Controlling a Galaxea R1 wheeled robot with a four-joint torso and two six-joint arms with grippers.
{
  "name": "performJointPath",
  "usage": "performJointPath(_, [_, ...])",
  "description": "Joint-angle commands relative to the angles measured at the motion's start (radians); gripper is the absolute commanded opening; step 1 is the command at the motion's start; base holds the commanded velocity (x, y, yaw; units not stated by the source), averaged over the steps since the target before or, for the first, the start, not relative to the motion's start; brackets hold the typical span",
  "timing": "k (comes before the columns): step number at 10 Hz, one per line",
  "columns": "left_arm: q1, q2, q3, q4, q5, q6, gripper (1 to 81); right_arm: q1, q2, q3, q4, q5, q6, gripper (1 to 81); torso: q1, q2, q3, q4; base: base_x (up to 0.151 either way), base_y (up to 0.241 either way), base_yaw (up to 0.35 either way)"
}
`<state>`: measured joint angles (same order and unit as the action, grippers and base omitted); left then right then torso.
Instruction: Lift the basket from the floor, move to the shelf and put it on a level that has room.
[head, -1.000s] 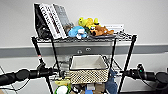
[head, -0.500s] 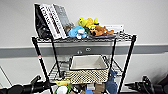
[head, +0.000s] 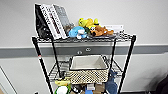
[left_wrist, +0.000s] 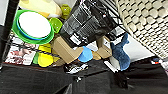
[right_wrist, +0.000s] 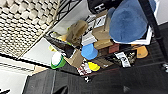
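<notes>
Head view: woven, cloth-lined basket (head: 88, 70) on wire-mesh level (head: 56, 71); gripper states unclear.

We see even, bright indoor light on the pale wall (head: 150, 22); all three views are soft and blurred, wrist views blurriest, shadows faint.

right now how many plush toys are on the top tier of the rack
3 that I can tell: a blue plush beside the books, a yellow one behind it, and an orange-brown one further along. Others may be hidden among them.
</notes>
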<state>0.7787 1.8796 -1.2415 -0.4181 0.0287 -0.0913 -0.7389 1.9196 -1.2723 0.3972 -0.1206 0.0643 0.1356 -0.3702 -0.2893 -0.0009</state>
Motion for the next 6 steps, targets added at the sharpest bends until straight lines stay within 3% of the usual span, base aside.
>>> performJointPath(1, [0.066, 0.058, -0.029, 0.091, -0.026, 0.005, 81.1, -0.056, 0.055, -0.079, -0.009, -0.022, -0.007, 81.1, 0.000, 0.000, 0.000, 0.000, 0.000, 0.000, 0.000])
performJointPath(3, [0.156, 0.113, -0.093, 0.125, -0.066, 0.005, 81.1, -0.144, 0.115, -0.154, -0.009, -0.020, -0.012, 81.1, 0.000, 0.000, 0.000, 0.000, 0.000, 0.000, 0.000])
performJointPath(6, [0.264, 0.211, -0.214, 0.159, -0.070, 0.007, 81.1, -0.241, 0.228, -0.296, -0.009, -0.024, -0.060, 81.1, -0.001, -0.001, 0.001, 0.000, 0.000, 0.000, 0.000])
